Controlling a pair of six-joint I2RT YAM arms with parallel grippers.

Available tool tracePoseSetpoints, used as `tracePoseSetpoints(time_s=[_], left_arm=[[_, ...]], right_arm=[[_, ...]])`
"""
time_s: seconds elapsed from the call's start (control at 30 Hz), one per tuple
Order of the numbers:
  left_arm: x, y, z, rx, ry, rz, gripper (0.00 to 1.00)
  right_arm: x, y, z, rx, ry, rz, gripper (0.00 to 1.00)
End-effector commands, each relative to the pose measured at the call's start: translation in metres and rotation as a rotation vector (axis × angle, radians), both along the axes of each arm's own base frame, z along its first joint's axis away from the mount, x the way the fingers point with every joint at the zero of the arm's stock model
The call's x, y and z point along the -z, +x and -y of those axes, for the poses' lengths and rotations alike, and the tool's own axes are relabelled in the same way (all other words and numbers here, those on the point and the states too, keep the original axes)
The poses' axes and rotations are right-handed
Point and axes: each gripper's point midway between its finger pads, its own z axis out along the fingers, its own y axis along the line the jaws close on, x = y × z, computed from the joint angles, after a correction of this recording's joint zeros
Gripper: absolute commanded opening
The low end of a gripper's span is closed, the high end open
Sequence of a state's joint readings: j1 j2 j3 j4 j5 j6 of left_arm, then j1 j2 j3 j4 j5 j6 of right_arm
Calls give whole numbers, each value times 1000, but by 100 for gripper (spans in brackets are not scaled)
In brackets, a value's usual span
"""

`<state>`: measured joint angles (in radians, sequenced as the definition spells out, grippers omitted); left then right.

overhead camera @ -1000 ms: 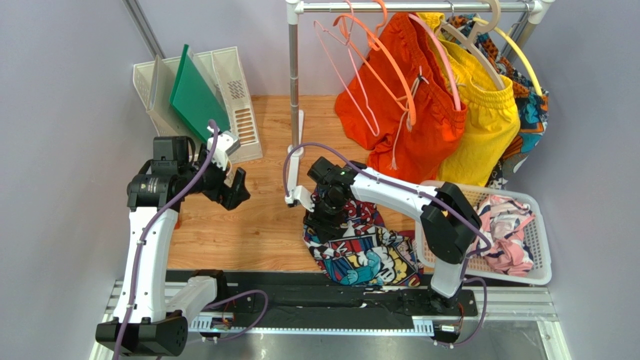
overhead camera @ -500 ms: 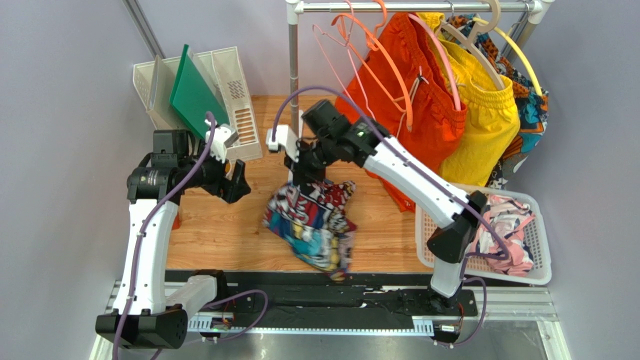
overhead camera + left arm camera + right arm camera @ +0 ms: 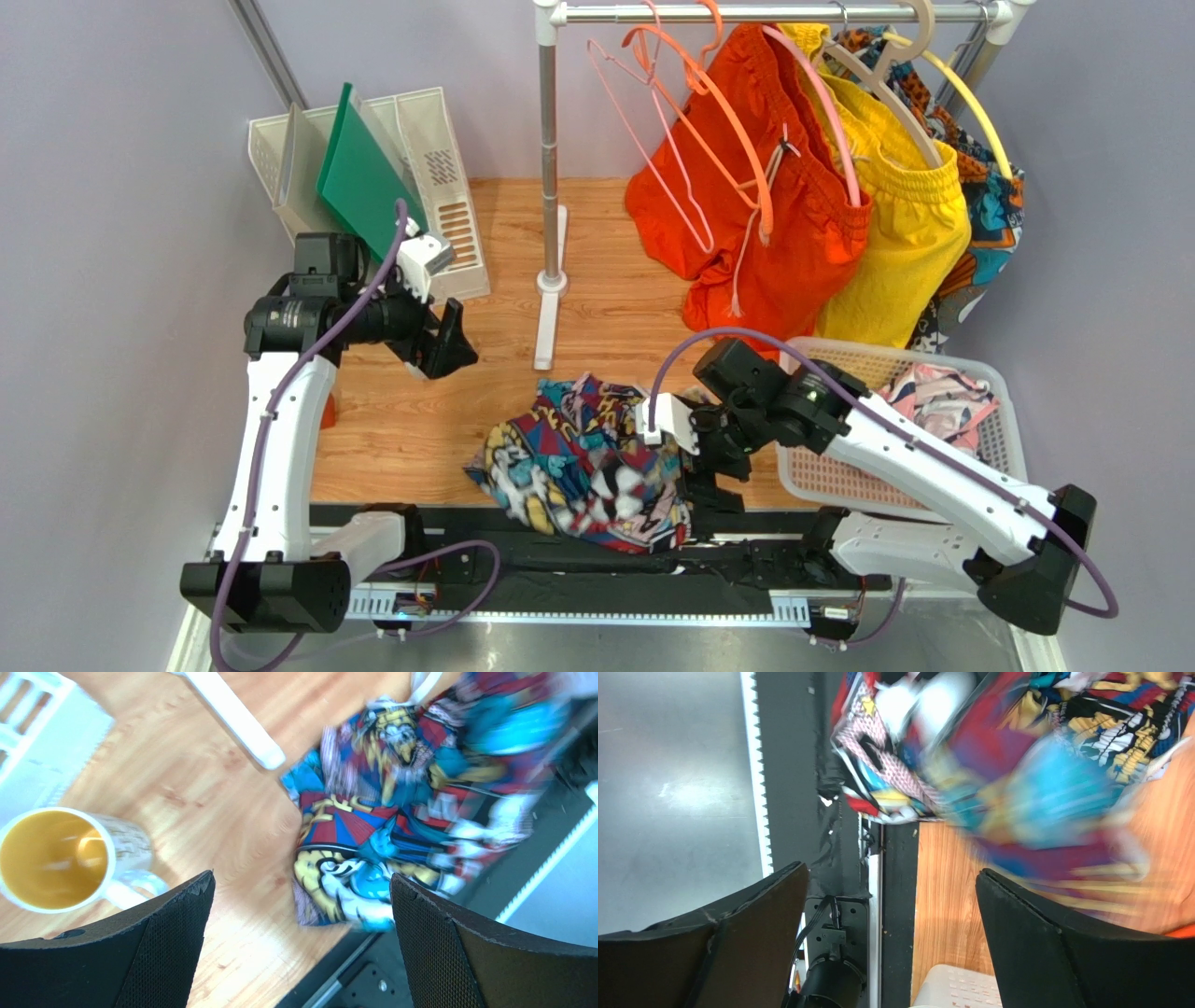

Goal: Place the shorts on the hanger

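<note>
Centrally, one shorts (image 3: pixel 582 462) heap lies near; one rack post (image 3: pixel 549 168) rises just left of the far hanger (image 3: pixel 638 119); one mug (image 3: pixel 52 857) left. Left gripper (image 3: pixel 300 877), right gripper (image 3: pixel 891 870): spread wide, empty.

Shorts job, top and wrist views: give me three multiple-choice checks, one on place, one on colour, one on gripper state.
1. Where are the shorts? A hung up. B heaped at the table's near edge. C held in the air.
2. The thin empty hanger is: A green. B black. C pink.
3. The right gripper is: A open, empty. B shut on cloth. C shut on nothing.
Key: B, crumpled on the wood; C, pale pink wire on the rail; A, jaws apart, nothing between.
</note>
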<state>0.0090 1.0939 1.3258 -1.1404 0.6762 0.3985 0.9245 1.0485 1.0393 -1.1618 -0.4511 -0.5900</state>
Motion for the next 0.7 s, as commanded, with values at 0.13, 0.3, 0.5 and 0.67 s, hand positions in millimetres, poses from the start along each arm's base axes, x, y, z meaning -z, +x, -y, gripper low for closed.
tracePoseSetpoints(time_s=[0.13, 0.3, 0.5, 0.67], left_arm=[[24, -34, 48, 362, 21, 39, 93], [32, -32, 100, 523, 92, 162, 90], [67, -42, 168, 669, 42, 40, 89], [107, -1, 173, 555, 81, -40, 86]], right_arm=[[-43, 75, -14, 356, 197, -70, 87], [-67, 85, -2, 491, 316, -169, 83], [-67, 67, 9, 555, 340, -157, 83], [-36, 74, 17, 623, 261, -167, 79]])
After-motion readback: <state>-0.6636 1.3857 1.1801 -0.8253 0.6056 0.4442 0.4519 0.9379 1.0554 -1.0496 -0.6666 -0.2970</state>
